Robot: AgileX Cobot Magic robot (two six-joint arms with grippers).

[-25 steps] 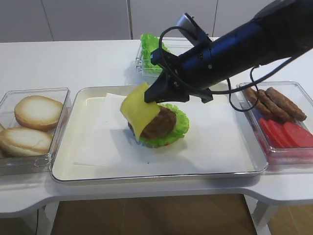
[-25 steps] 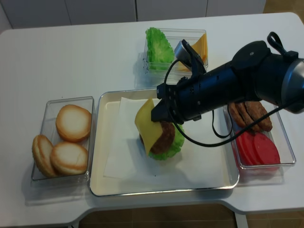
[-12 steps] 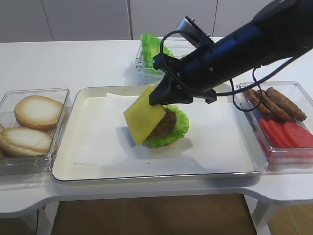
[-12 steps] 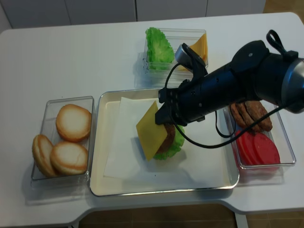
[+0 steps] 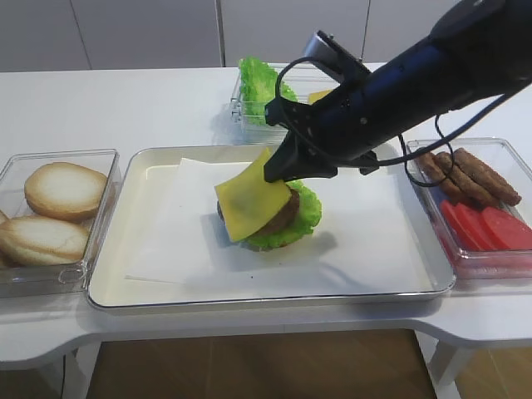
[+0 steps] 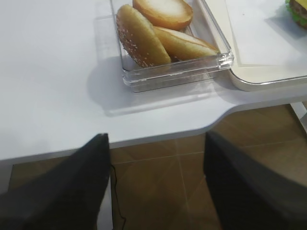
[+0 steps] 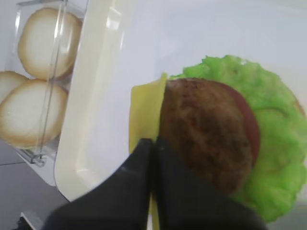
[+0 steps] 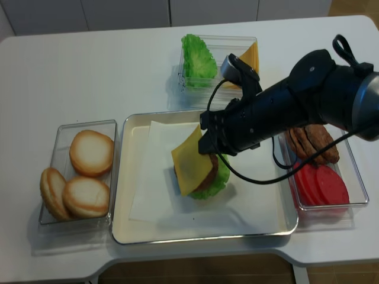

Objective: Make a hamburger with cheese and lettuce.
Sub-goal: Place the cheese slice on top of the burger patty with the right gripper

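Observation:
The hamburger sits on white paper in the tray [image 5: 249, 301], with its brown patty [image 7: 206, 134] on the ruffled lettuce [image 7: 268, 105]. My right gripper [image 5: 278, 170] is shut on one corner of the cheese [image 5: 249, 204]. The yellow slice slopes down to the left, covering the patty's left part, and its lower edge hangs past the stack. From above, the cheese [image 8: 192, 160] hides most of the patty [image 8: 210, 170], and the lettuce [image 8: 220, 177] shows to the right. The bun base is hidden. My left gripper [image 6: 156, 136] is open and empty, over the floor off the table's front left edge.
A clear box at the left holds pale bun halves [image 5: 62, 189]. Behind the tray, another box holds bunched green leaves [image 8: 198, 56] and a stack of yellow slices [image 8: 250, 58]. At the right, brown patties [image 5: 474, 174] and red slices [image 5: 486, 229] share a box.
The right gripper has moved right and lowered the cheese, so the slice has gone from steeply tilted to lying flatter over the patty. The left gripper shows no earlier view.

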